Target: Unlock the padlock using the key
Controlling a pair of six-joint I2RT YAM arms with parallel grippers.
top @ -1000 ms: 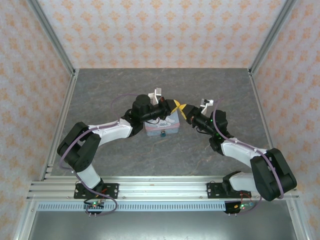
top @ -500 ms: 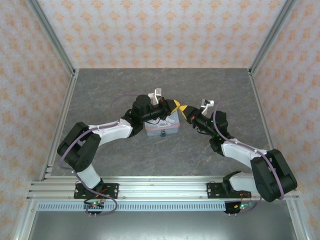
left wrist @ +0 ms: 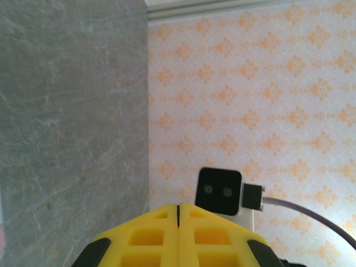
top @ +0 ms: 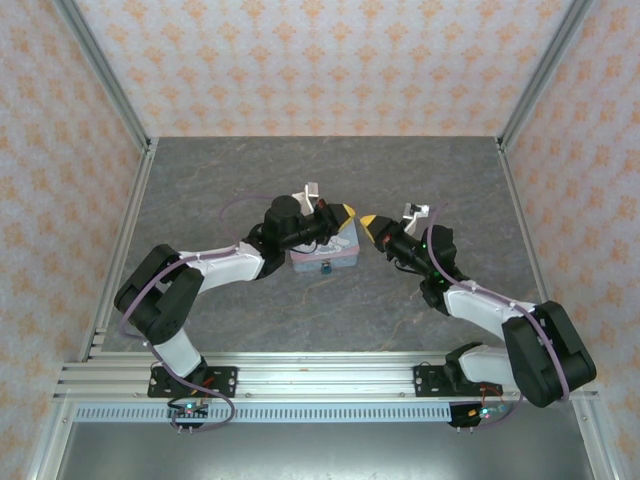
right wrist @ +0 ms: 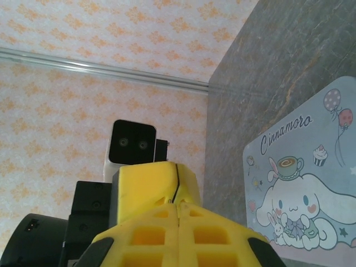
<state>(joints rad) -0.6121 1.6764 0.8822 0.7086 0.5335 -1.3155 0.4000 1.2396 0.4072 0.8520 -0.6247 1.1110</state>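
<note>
Two yellow-fingered grippers here, both pinched fully together, no gap showing at the seam in either wrist view. The left gripper [top: 346, 212] sits just above centre in the top view, over the upper right corner of the pastel rectangular tin box [top: 315, 256] with the cartoon print. The right gripper [top: 367, 222] is just right of that corner, tip pointing at the left one, very close but apart. The tiny dark blue-green padlock [top: 326, 267] hangs on the tin's front wall, at the box's lower edge in the frame, below both grippers. The tin rests on the grey stone-look table [top: 230, 170], orange-patterned walls [top: 330, 60] around.
</note>
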